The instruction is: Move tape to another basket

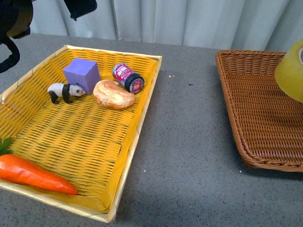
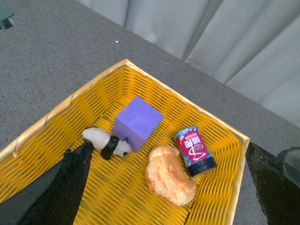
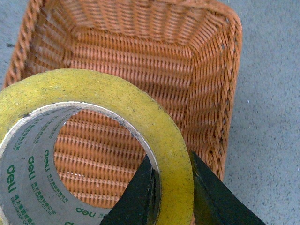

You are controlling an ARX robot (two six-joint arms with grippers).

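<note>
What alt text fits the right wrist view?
The right gripper pinches the wall of a yellowish translucent tape roll with a green-printed white core, held over a brown woven wicker basket on a grey table.

Left arm (image 1: pixel 14 16): glossy black rounded housing, with a curved black cable (image 1: pixel 10 56) beneath it and an angular black casing (image 1: pixel 80 7) alongside. Left claw (image 2: pixel 167 147): two matte black fingers (image 2: pixel 56 192), broad at the base, narrowing to blunt tips. Right claw (image 3: pixel 170 157): a like pair of black, smooth, wedge-shaped fingers (image 3: pixel 138 197).
</note>
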